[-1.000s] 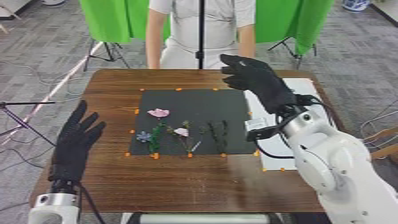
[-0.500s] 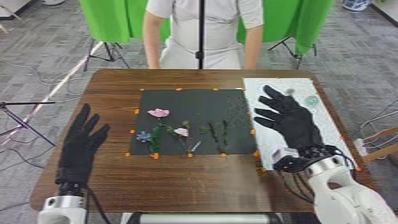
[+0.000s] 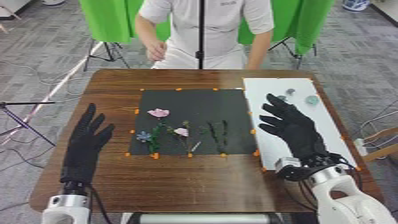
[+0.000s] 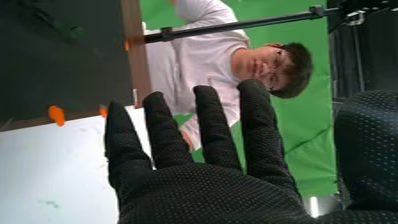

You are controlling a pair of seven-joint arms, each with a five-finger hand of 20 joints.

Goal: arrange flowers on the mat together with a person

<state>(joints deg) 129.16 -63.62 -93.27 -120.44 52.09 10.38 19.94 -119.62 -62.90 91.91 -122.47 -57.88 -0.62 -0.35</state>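
right robot hand [image 3: 295, 129] nearer, above white sheet [image 3: 323, 116]

A pink flower [image 3: 158, 113], a blue flower [image 3: 144, 136], a pale-pink flower [image 3: 181, 132] and two dark, slender sprigs [image 3: 225, 136] lie on the black mat [image 3: 200, 102].

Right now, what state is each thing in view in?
Left hand: open, fingers straight
Right hand: open, empty, over the white sheet
Dark mat: flat, edges taped
White sheet: flat, beside the mat
Larger pink flower: laid on the mat
Blue flower: laid on the mat
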